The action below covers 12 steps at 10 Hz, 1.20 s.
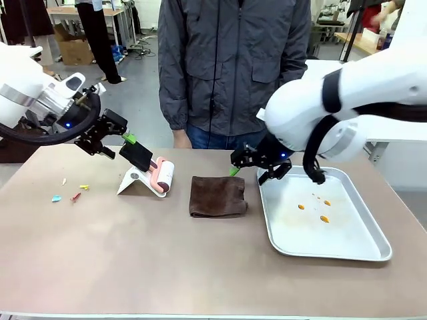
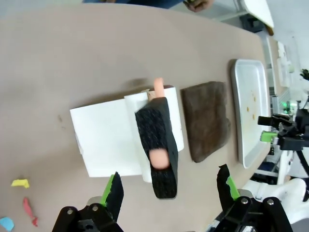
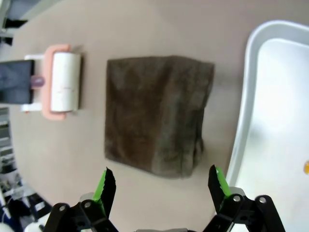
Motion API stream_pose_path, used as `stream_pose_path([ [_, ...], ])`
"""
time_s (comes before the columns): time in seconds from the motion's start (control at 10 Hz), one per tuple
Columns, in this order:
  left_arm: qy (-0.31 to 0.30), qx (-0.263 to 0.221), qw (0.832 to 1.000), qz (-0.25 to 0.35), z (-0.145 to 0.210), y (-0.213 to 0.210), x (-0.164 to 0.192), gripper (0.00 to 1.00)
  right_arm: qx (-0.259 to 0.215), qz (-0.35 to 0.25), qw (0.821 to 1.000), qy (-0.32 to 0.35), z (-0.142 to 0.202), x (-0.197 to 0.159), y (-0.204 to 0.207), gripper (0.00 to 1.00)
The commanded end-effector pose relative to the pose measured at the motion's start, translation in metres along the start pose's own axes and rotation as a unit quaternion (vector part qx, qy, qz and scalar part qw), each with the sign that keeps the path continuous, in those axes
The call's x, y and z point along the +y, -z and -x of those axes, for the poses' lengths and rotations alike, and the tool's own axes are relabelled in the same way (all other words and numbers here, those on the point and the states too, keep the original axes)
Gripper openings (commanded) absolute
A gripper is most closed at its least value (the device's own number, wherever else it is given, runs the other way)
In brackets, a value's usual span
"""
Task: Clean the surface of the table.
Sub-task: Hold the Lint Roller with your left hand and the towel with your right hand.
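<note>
Left pincer (image 2: 169, 180) hangs wide over the lint roller (image 2: 159, 145) handle and right pincer (image 3: 159, 178), also wide, over the brown cloth (image 3: 157, 121), probably choosing cleaning tools. The desk (image 1: 133, 253) under them has scraps (image 1: 72, 193) at its left.

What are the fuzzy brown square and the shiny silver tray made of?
The brown folded cloth looks like soft towel fabric, maybe microfibre: its surface is fuzzy and matte, and it folds limply. The rectangular silver tray looks like metal, probably steel or aluminium: smooth, pale and shiny, with a raised rim.
</note>
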<state>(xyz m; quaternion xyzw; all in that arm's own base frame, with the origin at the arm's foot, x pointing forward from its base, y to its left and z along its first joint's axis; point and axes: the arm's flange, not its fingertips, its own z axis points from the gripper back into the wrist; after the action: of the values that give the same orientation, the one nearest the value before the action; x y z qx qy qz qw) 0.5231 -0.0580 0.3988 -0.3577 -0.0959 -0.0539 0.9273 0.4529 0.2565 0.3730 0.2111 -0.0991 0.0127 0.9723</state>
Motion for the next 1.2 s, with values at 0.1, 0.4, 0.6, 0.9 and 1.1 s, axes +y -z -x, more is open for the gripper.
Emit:
stream_pose_path([
  [0.1,-0.03,0.004,1.0,-0.009,-0.012,0.006,0.0,1.0,0.004,0.044,0.999,-0.002,-0.019,0.037,0.034,1.0],
  [0.4,-0.036,0.013,0.999,0.001,-0.013,0.012,0.005,1.0,0.018,0.1,0.995,-0.011,-0.033,0.042,0.068,1.0],
  [0.6,-0.035,0.011,0.999,0.008,-0.013,0.01,0.01,1.0,0.019,0.147,0.989,-0.02,-0.035,0.048,0.084,1.0],
  [0.9,-0.035,0.012,0.999,0.011,-0.013,0.011,0.011,1.0,0.033,0.199,0.979,-0.005,-0.036,0.05,0.1,1.0],
  [1.1,-0.032,0.011,0.999,0.018,-0.014,0.012,0.012,1.0,0.044,0.206,0.978,0.001,-0.036,0.051,0.103,1.0],
])
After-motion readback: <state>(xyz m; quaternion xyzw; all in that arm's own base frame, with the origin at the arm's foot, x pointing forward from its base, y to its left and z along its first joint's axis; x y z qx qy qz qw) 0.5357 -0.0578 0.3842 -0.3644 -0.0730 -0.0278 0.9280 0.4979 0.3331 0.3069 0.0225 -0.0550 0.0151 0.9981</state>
